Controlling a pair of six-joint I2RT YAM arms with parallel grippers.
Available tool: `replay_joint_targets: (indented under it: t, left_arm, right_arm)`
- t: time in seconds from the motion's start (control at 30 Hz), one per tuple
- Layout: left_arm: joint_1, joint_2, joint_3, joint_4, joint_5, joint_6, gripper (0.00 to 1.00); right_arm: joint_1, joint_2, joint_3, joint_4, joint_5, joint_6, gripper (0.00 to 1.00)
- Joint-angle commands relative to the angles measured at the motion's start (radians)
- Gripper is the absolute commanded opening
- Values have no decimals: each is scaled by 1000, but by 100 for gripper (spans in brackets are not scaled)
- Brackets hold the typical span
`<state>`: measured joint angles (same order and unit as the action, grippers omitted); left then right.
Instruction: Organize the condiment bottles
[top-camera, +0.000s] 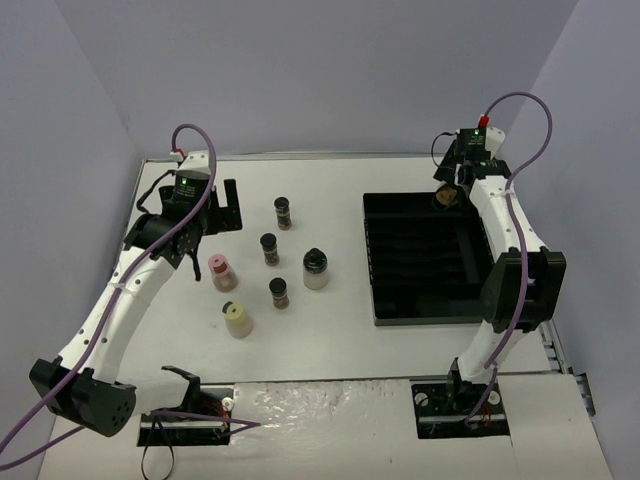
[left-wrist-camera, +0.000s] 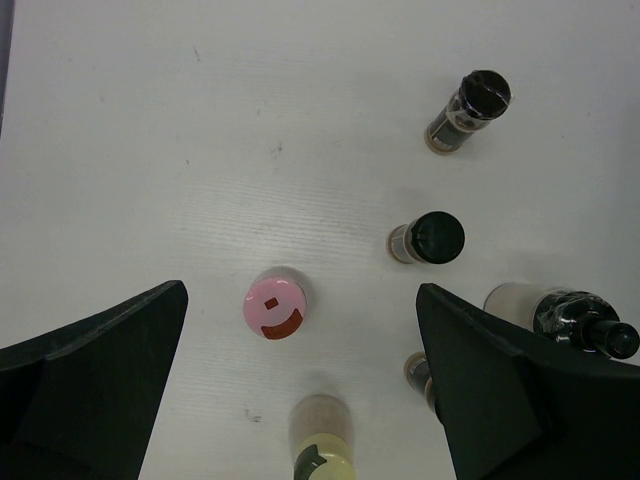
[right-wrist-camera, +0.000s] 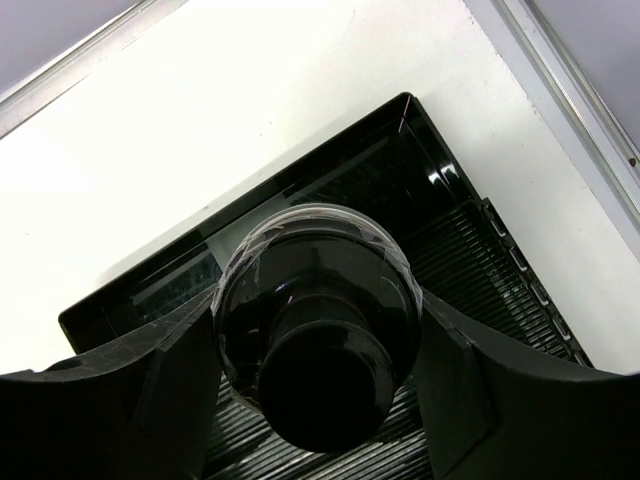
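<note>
Six condiment bottles stand on the table's left half. Three small black-capped ones are there, along with a wider pale one, a pink-capped one and a yellow-capped one. My left gripper hangs open above them. In its wrist view the pink cap lies between the wide-spread fingers, well below them. My right gripper is shut on a clear black-capped bottle, held above the far right corner of the black slotted tray.
The tray fills the right half of the table, and its ribbed floor shows under the held bottle. A raised table edge runs just past the tray's right side. Grey walls enclose the table at the back and sides.
</note>
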<state>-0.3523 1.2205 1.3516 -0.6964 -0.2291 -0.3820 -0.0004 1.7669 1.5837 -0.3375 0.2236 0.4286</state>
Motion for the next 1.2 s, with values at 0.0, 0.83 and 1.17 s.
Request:
replay_joint_targets:
  t: [0.0,0.83,1.17]
  left_arm:
    - [0,-33,20,58,-10,6,97]
    - [-1,-26,17,55,-22,11,97]
    - [-1,-19,18,55,-21,11,97]
  right_arm:
    - [-31,21,33,99,31,30,0]
    - [-70,216,60,183,19,33,0]
    - [-67,249,7,210,51,36,6]
